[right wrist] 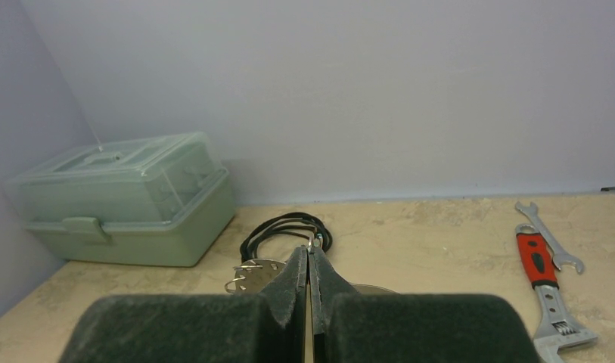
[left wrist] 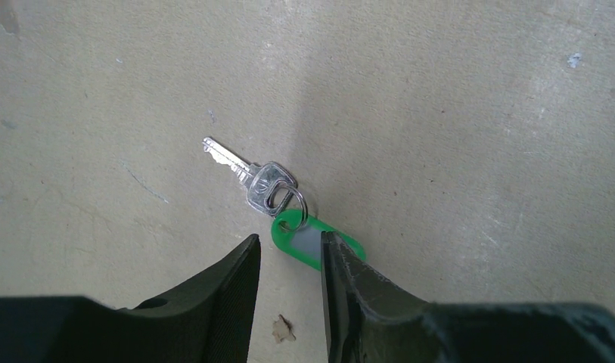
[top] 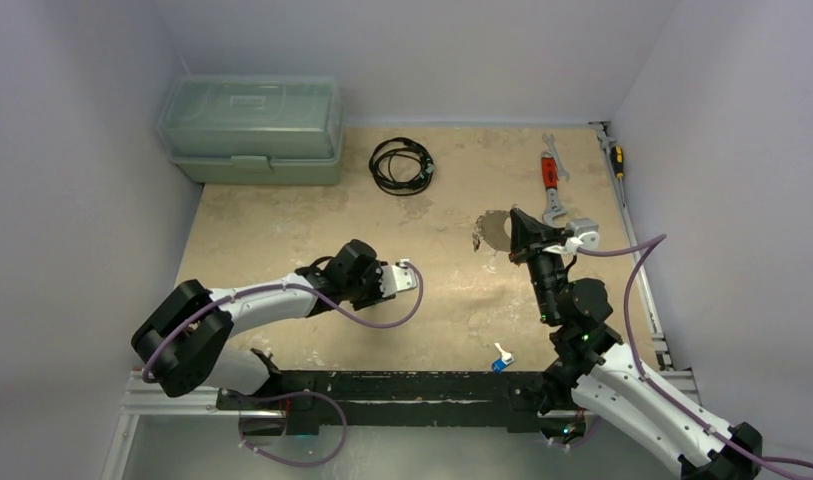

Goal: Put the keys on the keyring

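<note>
The left gripper (left wrist: 289,248) stands part-spread just above the table (top: 282,230). Its fingers (left wrist: 232,283) straddle the near end of a green tag (left wrist: 319,243): one finger overlaps the tag's edge, the other is clear of it, so nothing is pinched. A small split ring (left wrist: 295,203) joins the tag to one silver key (left wrist: 253,178), whose blade points to 10 o'clock in the wrist view. This set is probably light and rigid, and it lies flat. The metal is thin and likely to slip, so the thicker plastic tag is the better hold, taken across its width. Expect the key to swing from the split ring once lifted. The right gripper (right wrist: 310,253) is pressed together on the keyring (right wrist: 367,287), raised off the table at 2 o'clock in the top view. The wire loop looks springy and may twist in the pinch. Count: one keyring; one green-tagged key; one blue-headed key (top: 500,358) at 6 o'clock by the arm bases; silver pieces (right wrist: 250,274) on the loop, number not discernible. Also present: one cable coil (top: 379,165) at 12 o'clock, one box (top: 252,125) at 10 o'clock, and one red wrench (right wrist: 537,261) and one spanner (right wrist: 548,234) at 1 o'clock.
</note>
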`<state>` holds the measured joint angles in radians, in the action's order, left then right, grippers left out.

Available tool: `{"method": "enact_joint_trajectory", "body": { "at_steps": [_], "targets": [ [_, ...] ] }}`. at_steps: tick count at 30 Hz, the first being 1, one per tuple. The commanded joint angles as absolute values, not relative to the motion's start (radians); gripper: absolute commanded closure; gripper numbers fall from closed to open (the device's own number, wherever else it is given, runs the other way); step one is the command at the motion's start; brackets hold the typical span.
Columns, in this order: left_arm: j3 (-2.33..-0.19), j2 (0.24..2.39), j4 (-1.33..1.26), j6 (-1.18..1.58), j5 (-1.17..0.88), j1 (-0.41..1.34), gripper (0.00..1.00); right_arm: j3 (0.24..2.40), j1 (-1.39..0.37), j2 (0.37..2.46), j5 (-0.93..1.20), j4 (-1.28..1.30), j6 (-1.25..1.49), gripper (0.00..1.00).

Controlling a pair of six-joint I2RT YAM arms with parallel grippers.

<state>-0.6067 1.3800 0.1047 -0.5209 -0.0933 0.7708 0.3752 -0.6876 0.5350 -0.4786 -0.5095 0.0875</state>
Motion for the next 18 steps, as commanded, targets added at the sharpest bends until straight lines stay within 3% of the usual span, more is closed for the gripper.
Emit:
{"method": "enact_joint_trajectory", "body": {
  "at_steps": [1,18],
  "targets": [
    [-0.646,1.391,0.069,-0.549,-0.169,0.761,0.66,0.385,-0.686,0.523,-0.462,-0.574,0.103,1.00],
    [-0.669,1.440,0.087,-0.549,-0.160,0.758,0.73,0.390,-0.686,0.532,-0.456,-0.568,0.103,1.00]
  ]
}}
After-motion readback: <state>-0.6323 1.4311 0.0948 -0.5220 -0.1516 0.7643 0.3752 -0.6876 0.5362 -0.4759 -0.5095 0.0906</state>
